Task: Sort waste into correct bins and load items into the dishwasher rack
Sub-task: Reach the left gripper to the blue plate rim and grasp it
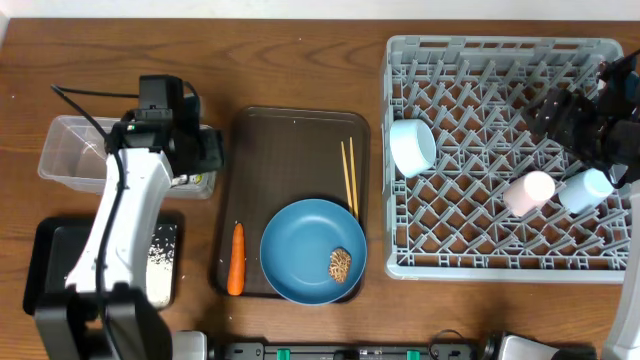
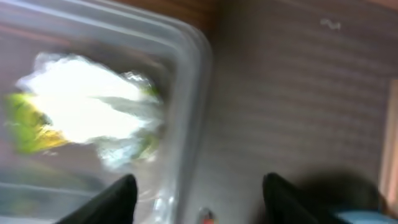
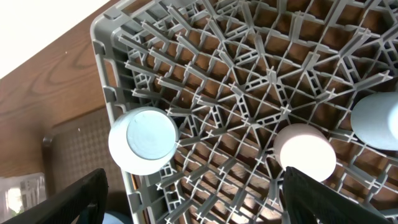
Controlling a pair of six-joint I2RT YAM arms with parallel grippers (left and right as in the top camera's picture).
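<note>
Dishwasher rack (image 1: 505, 160), a large grey crate with a pegged lattice floor, is seen filling the right end of the counter. A pale blue bowl (image 1: 412, 146) is tipped against its left wall, and a pink cup (image 1: 528, 192) and a light-blue cup (image 1: 585, 190) are set just beside each other toward its right side. The right fingers (image 3: 81, 199) are held above the rack, spread wide with nothing gripped. At the counter's middle a dark brown serving tray (image 1: 290, 150) is laid out; on it are wooden chopsticks (image 1: 349, 175) by the right rim, a large blue plate (image 1: 305, 245) at the near end with a small brown food lump (image 1: 340, 264) on it, and an orange carrot (image 1: 236, 258) near the left rim, beside the plate. By the left edge a clear tub (image 1: 70, 150) is placed, and a black tray (image 1: 45, 260) with scattered rice grains (image 1: 160, 257) sits at the near left corner. The left fingers (image 2: 118, 196) are held apart and empty over the tub's right rim; a white tissue (image 2: 93, 99) and a yellow-green wrapper (image 2: 28, 124) are seen, blurred, inside the tub.
</note>
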